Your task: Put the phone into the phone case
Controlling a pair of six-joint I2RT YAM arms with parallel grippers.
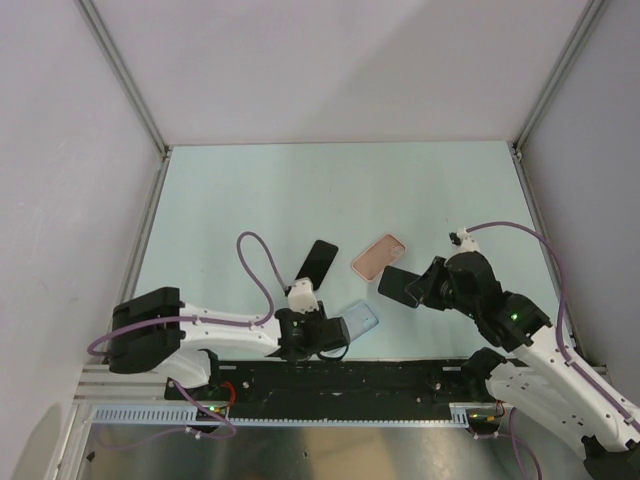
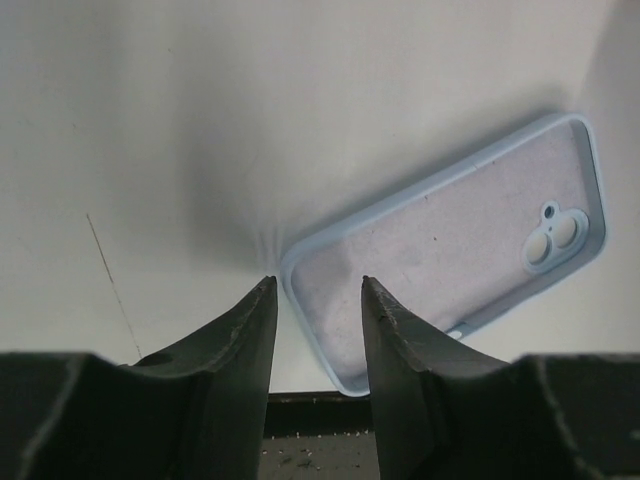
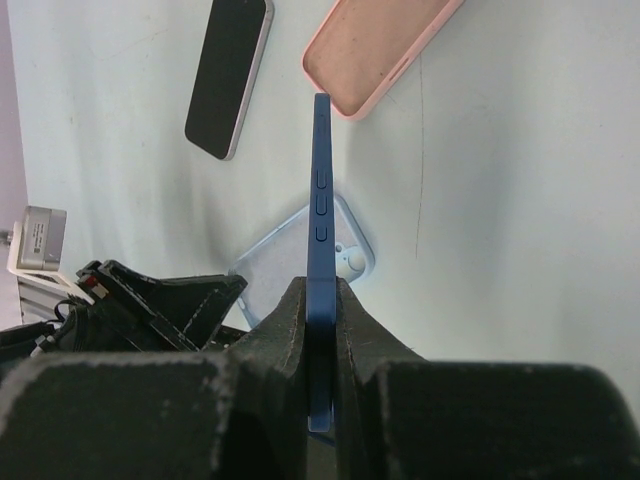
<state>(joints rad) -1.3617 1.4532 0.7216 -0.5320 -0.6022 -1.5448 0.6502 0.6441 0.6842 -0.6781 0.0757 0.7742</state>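
Note:
The phone point(image 1: 317, 262) lies screen-up on the table, black glass with a light rim; it also shows in the right wrist view point(image 3: 228, 75). The salmon-pink phone case point(image 1: 379, 256) lies open side up just right of it, apart from it, and shows in the right wrist view point(image 3: 380, 45). My right gripper point(image 1: 425, 285) is shut on a dark slab point(image 1: 400, 285), held above the table near the pink case. The right wrist view shows my right gripper point(image 3: 320, 285) holding the slab point(image 3: 320, 190) edge-on, with its blue edge and side buttons. My left gripper point(image 2: 318, 282) is open and empty.
A light blue case point(image 2: 450, 240) lies open side up near the table's front edge point(image 1: 362, 318), its near corner between my left fingers. The black base rail point(image 1: 380, 375) runs along the front. Grey walls enclose the table.

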